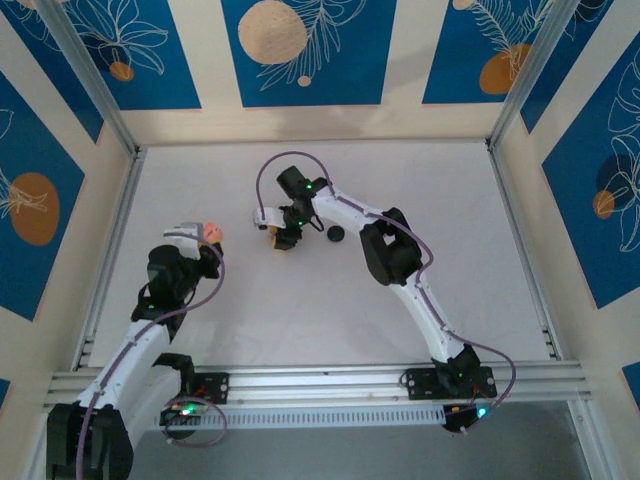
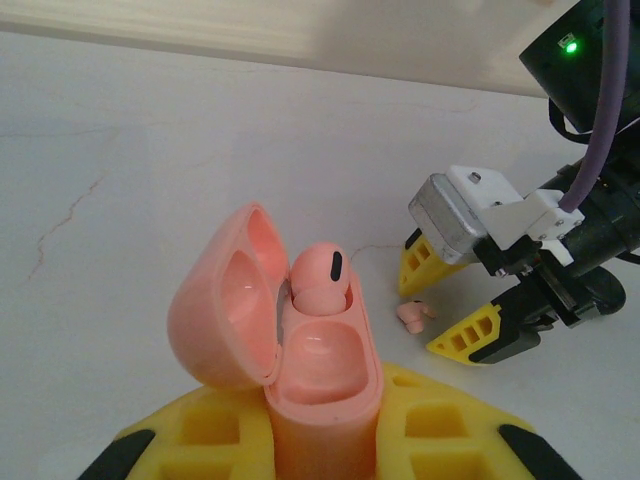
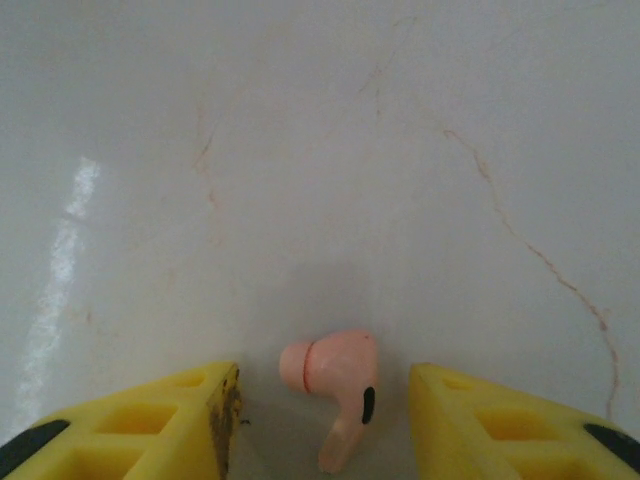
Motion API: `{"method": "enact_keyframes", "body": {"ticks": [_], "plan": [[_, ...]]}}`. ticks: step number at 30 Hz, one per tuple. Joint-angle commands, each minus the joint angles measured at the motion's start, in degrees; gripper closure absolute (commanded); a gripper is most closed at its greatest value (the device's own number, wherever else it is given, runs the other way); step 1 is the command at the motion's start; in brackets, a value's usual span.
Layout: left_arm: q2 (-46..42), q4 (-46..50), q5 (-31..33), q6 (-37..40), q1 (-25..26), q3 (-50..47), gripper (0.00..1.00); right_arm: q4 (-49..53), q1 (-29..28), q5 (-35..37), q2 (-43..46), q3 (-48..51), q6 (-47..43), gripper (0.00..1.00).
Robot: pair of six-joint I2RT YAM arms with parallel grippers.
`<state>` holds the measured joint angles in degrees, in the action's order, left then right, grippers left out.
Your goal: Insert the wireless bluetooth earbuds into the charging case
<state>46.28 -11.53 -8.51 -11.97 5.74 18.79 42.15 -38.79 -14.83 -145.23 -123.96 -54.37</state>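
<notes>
The salmon-pink charging case (image 2: 322, 400) stands upright with its lid (image 2: 222, 300) swung open to the left. My left gripper (image 2: 325, 445) is shut on its lower body. One pale pink earbud (image 2: 320, 278) sits in the far slot, and the near slot (image 2: 325, 350) is empty. The other pink earbud (image 3: 340, 385) lies on the table between the open yellow fingers (image 3: 150, 425) of my right gripper (image 3: 325, 405), touching neither. In the top view the case (image 1: 212, 233) is at the left gripper (image 1: 205, 243), with the right gripper (image 1: 281, 240) tip-down to its right.
A black round disc (image 1: 335, 234) lies on the white table (image 1: 330, 300) just right of the right gripper. From the left wrist view the right gripper (image 2: 450, 300) hangs over the loose earbud (image 2: 412, 315). Aluminium rails (image 1: 300, 380) border the table.
</notes>
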Motion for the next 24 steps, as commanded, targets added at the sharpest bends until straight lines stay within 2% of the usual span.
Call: {"method": "enact_keyframes", "body": {"ticks": [1,7,13,17,24], "plan": [[0.3,-2.3,-1.1,-0.7,-0.8,-0.2,0.9,2.1,-0.5,-2.0,-1.7,-3.1,0.4,0.55],[0.9,-2.7,-1.6,-0.5,-0.9,-0.2,0.9,3.1,-0.5,-1.9,-2.6,-4.4,0.6,0.65],[1.9,-3.3,-2.3,-0.4,-0.8,-0.2,0.9,3.3,-0.8,-1.8,-2.9,-4.4,0.8,0.65],[2.1,-3.5,-2.9,0.0,-0.8,-0.2,0.9,3.4,-0.9,-2.2,-2.9,-4.5,1.3,0.72],[3.1,-5.6,-5.9,0.6,-0.8,-0.8,0.9,1.7,-0.6,-4.3,0.3,-2.0,4.2,0.76]]}}
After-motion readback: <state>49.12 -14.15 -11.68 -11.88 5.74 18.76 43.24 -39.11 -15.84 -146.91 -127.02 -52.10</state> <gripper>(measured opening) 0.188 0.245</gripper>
